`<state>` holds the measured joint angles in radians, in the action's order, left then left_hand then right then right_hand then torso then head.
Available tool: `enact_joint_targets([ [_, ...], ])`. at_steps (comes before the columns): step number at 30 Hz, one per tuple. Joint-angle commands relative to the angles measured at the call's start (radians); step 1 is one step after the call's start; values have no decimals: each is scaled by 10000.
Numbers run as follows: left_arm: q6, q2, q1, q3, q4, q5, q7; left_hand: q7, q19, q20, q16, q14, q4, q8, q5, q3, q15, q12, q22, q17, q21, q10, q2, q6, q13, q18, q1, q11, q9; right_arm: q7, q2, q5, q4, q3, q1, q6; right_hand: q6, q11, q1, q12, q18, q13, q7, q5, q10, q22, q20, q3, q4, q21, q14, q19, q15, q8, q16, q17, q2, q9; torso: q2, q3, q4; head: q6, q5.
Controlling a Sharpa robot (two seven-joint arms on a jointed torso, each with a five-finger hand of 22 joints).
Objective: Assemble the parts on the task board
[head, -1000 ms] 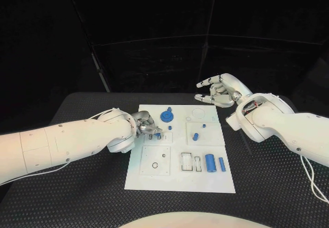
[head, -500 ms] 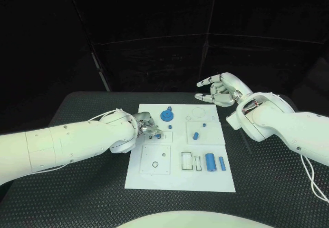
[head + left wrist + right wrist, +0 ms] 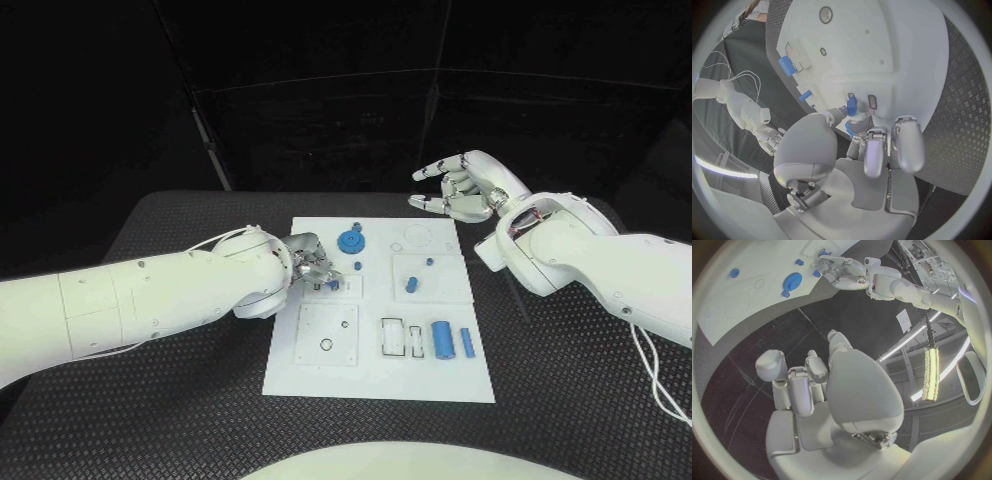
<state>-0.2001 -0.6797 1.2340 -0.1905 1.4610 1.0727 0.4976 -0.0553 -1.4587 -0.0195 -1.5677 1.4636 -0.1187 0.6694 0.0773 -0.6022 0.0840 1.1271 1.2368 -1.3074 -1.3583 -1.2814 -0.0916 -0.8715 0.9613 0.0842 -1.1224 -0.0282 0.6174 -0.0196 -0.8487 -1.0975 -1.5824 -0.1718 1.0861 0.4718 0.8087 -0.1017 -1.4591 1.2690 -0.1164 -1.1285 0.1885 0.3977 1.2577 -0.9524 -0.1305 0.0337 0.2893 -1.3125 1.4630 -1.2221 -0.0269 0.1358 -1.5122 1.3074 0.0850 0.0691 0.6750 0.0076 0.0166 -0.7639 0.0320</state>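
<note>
white and flat, the task board [image 3: 378, 370] is lying in the middle of the black table [image 3: 173, 400]. the left hand [image 3: 307, 262] is reaching over the board's left side, and in the left wrist view its fingers [image 3: 856, 121] are pinching a small blue part [image 3: 851, 105] and holding it against the board, just beside a small rectangular slot [image 3: 872, 101]. the right hand [image 3: 462, 188] is hanging in the air beyond the far edge of the board, apart from it; its fingers [image 3: 792, 375] are spread and a little bent, and it is grasping nothing.

on the board, a round blue disc [image 3: 351, 242] is sitting near the far edge. two small blue pieces [image 3: 411, 286] are standing in the square plate on the right side. near the front right, a blue cylinder [image 3: 443, 341] is lying flat, and a thinner blue pin [image 3: 466, 343] is lying just beside it, both next to some empty rectangular outlines [image 3: 392, 339].
</note>
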Motion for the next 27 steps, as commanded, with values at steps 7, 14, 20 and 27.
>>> enact_joint_targets([
  [7, 198, 32, -29, -22, -5, 97, 100, 70, -188, 19, -31, 1072, 1661, 75, 15, -1717, 61, 66, 26, -2634, -62, -89, 18, 54, 9, -192, 1, 8, 28, 122, 24, -34, -2, -7, 18, 62, 23, 29, 101, -24, -23, 10, -6, 32, -33, 4, 23, 61, 9, 34, 747, 19, 60, 51, 53, 1249, 7, -12, 0, 4, 1, -10, -7],
  [14, 407, 38, -31, -23, 11, 97, 113, 83, -193, 22, -31, 1072, 1636, 125, 2, -1703, 65, 101, 50, -2634, -75, -110, 0, 51, 33, -196, 43, 1, 56, 124, 30, -34, 6, -7, 18, 56, 29, 30, 114, -19, -24, 5, -7, 33, -29, 10, 22, 64, 9, 36, 747, 22, 60, 56, 54, 1248, 3, -11, 1, 1, 9, -20, -24],
  [20, 529, 51, -33, -24, 18, 97, 121, 98, -191, 27, -31, 1072, 1607, 169, -6, -1676, 72, 139, 53, -2634, -75, -132, -9, 46, 62, -196, 83, -9, 80, 128, 38, -34, 10, -7, 17, 49, 29, 30, 114, -19, -24, 5, -7, 33, -29, 10, 22, 64, 9, 36, 747, 22, 60, 56, 54, 1248, 3, -11, -3, 2, 5, -36, -17],
  [27, 526, 72, -34, -24, 14, 97, 119, 102, -192, 28, -31, 1072, 1599, 180, -8, -1670, 73, 158, 58, -2634, -78, -145, -8, 44, 83, -197, 91, -12, 85, 130, 48, -34, 17, -7, 17, 40, 29, 30, 114, -19, -24, 5, -7, 33, -29, 10, 22, 64, 9, 36, 747, 22, 60, 56, 54, 1248, 3, -11, 0, 1, 2, -40, -18],
])
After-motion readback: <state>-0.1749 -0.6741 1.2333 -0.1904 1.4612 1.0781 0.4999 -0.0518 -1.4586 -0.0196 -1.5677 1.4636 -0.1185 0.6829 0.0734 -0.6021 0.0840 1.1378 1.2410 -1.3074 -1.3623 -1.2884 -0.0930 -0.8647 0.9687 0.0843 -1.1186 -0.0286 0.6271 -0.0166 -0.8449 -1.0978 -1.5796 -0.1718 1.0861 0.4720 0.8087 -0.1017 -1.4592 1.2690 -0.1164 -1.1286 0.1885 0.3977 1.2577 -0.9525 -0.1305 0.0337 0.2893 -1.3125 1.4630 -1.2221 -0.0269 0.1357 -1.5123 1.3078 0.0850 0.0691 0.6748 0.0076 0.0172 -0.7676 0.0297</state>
